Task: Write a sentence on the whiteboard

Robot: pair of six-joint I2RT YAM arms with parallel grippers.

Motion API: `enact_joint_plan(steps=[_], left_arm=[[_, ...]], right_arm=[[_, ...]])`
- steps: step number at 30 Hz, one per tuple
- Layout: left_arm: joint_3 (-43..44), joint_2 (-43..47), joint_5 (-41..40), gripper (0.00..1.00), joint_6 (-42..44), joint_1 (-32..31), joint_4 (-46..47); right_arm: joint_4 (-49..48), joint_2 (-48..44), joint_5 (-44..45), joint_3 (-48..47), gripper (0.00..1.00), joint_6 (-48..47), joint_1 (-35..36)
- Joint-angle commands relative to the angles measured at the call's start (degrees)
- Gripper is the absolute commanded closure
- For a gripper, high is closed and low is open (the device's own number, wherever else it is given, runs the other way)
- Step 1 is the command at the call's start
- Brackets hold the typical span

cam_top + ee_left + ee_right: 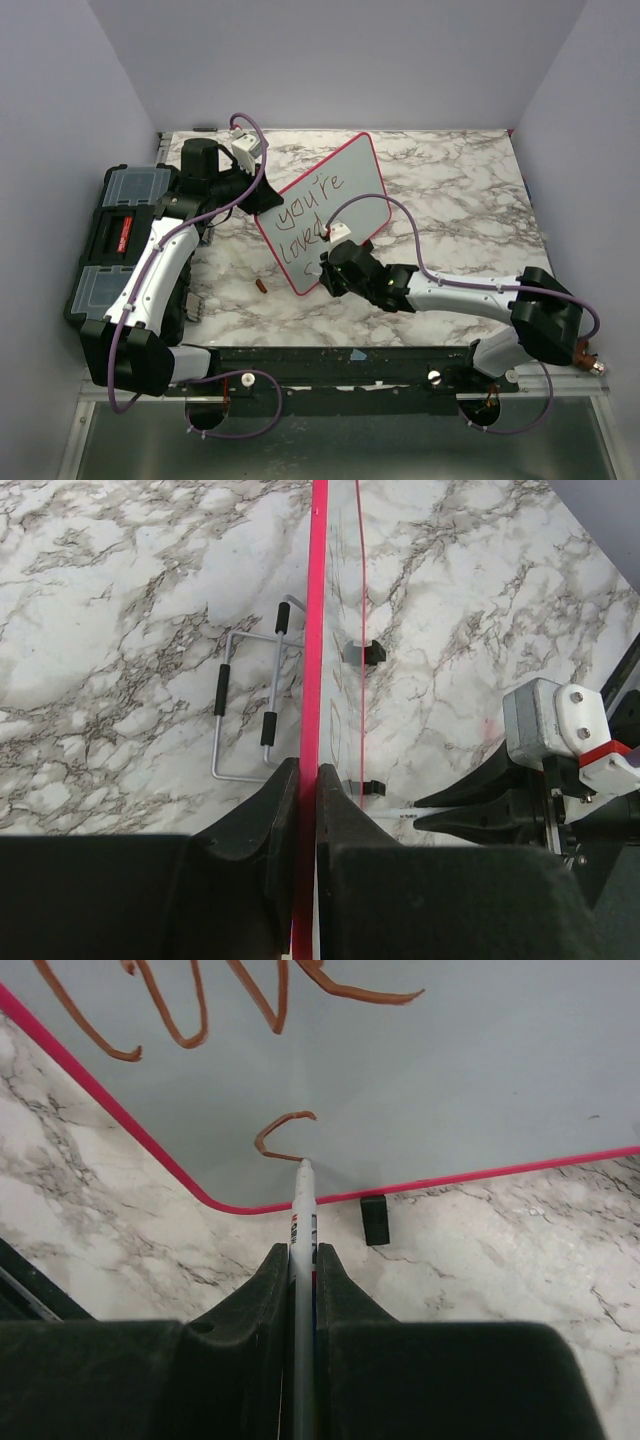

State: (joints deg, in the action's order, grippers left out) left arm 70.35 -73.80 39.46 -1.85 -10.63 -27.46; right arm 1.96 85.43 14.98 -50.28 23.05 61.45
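wire stand (245,715) lay beyond the left gripper (308,772), toolbox (125,205) to its left
it clamped the whiteboard (345,185) edge; right gripper (302,1255) clamped a marker (302,1205), tip on the board

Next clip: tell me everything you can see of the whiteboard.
The whiteboard is a glossy grey-white rectangle with a thin pink-red frame and rounded corners. It stands propped on the marble table, turned at an angle, with a wire stand at its back. "You're loved" is handwritten on it, with one curl begun below. The left gripper pinches its edge; the marker in the right gripper touches its face.
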Motion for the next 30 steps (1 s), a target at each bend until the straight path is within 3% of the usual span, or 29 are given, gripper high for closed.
enact_joint_plan(steps=[1,30], left_arm=[[0.3,0.9,-2.2,1.0,1.6,-0.3,0.8],[0.2,1.1,-2.2,1.0,1.6,-0.6,0.7]], right_arm=[[2.2,0.9,5.9,-1.1,0.99,0.2,-0.2],[4.0,3.7,7.8,-14.8,0.99,-4.2,-0.2]])
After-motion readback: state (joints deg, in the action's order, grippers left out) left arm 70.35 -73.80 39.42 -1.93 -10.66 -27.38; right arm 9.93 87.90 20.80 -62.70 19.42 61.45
